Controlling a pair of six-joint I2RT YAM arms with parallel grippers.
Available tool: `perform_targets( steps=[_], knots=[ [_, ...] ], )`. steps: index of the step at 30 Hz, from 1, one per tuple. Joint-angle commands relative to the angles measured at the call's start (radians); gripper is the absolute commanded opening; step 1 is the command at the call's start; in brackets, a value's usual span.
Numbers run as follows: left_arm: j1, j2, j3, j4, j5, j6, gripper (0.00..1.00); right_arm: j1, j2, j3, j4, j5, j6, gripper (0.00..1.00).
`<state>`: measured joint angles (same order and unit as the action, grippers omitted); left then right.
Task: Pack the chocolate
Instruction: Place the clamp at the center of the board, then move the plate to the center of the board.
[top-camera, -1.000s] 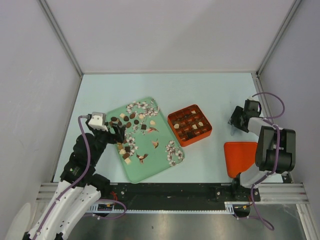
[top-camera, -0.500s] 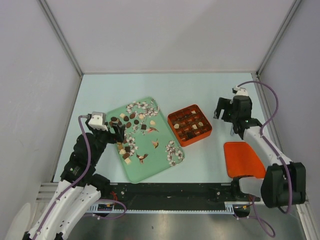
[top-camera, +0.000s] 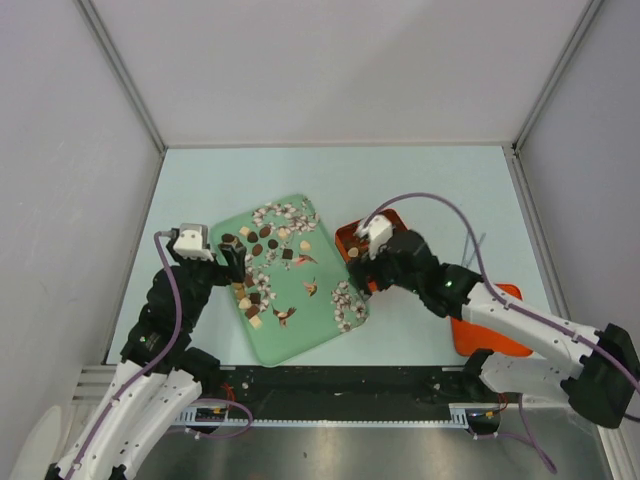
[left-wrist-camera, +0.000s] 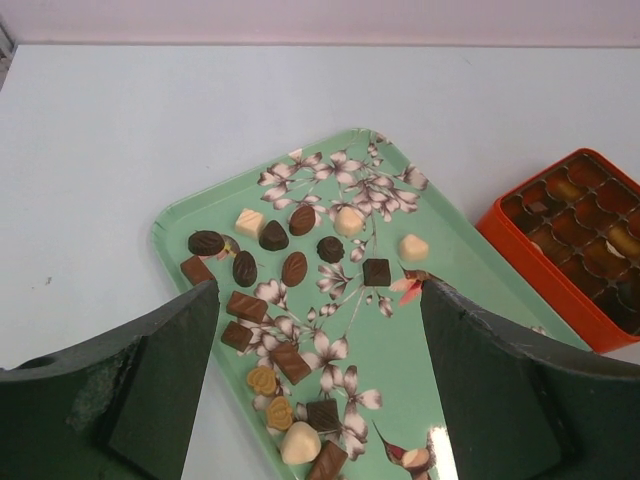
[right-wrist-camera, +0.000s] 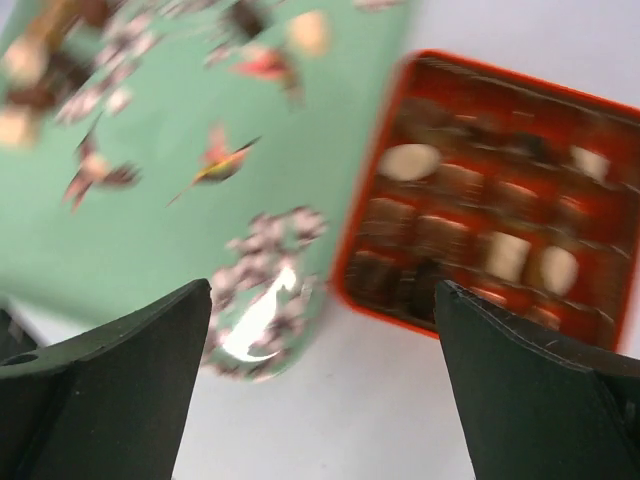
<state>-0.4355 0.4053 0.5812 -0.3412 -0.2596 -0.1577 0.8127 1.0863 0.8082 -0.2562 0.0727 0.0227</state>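
Right claw now over orange box, chocolate on tray

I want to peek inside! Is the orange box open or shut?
Open. The orange box has no lid on; its cells show, some holding chocolates.

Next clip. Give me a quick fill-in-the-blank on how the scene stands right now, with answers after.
1. The loose chocolates lie on a ___ tray.
2. The box with the grid of cells is ___ in colour.
3. The left gripper hangs over the tray with its jaws ___.
4. The right gripper, above the box and the tray's edge, holds ___.

Missing words: green; orange; open; nothing
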Motion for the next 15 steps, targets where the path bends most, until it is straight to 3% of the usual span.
perform_targets(
  steps=[1, 7, 15],
  knots=[
    [0.006, -0.016, -0.006, 0.01, -0.061, -0.008, 0.87, 0.244, 0.063, 0.02, -0.037, 0.039, -0.161, 0.96],
    [0.006, -0.028, -0.011, 0.005, -0.107, -0.014, 0.87, 0.423, 0.187, 0.022, -0.104, 0.053, -0.208, 0.96],
    [0.007, -0.017, -0.009, 0.008, -0.115, -0.014, 0.87, 0.488, 0.313, 0.022, -0.163, 0.127, -0.245, 0.96]
  ],
)
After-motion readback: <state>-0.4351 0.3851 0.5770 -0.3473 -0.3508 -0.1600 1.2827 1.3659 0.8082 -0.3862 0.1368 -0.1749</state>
